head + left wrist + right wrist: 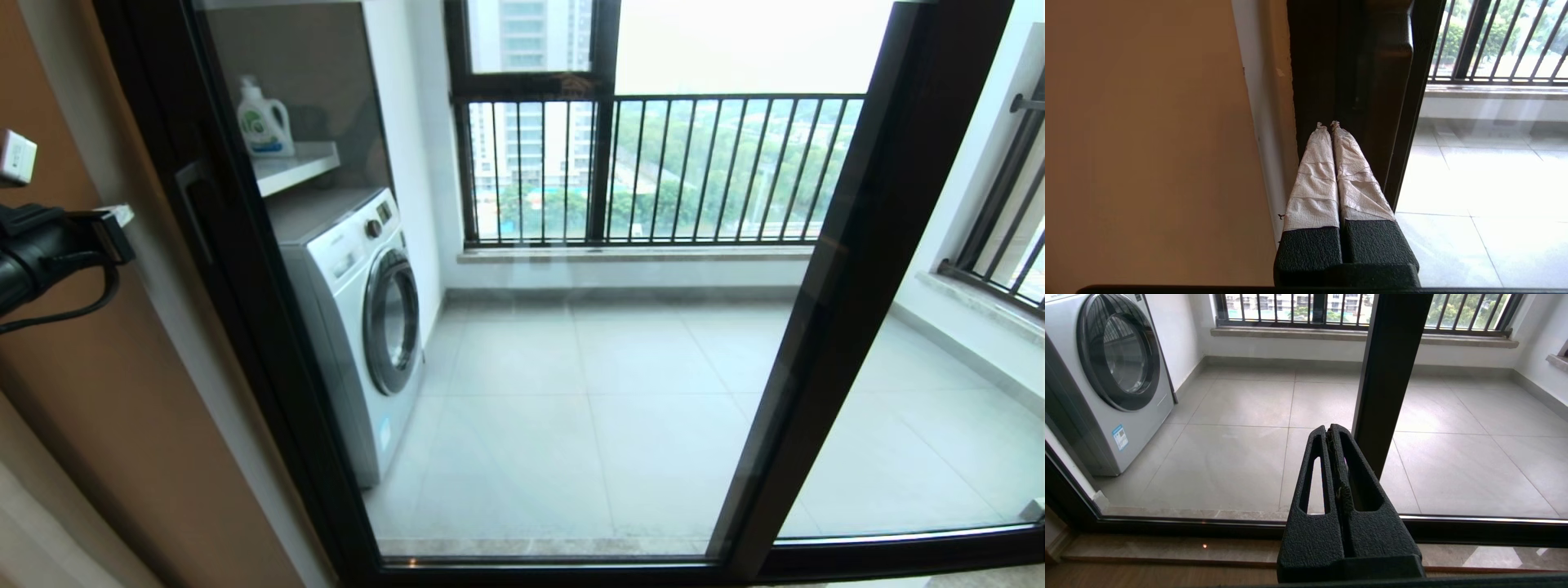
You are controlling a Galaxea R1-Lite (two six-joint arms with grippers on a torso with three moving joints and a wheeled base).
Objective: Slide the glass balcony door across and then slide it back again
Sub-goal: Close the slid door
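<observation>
Glass balcony door [522, 343] stands pulled fully to the left, its dark glossy upright with the small latch handle [194, 204] against the tan wall [106, 392]. Left claw [1329, 124], taped fingers pressed together, points at that upright, tips close to the frame. Right claw [1331, 433], also pressed together and holding nothing, hangs low before the clear pane near the right upright [849, 269]. Behind the glass, a washing machine [359, 318] stands beneath a shelf [298, 163] carrying a detergent bottle [263, 121].

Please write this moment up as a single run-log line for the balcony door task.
door: glass balcony door closed | left tool: shut, tips at the latch-side upright | right tool: shut, off the glass | contact: cannot tell
</observation>
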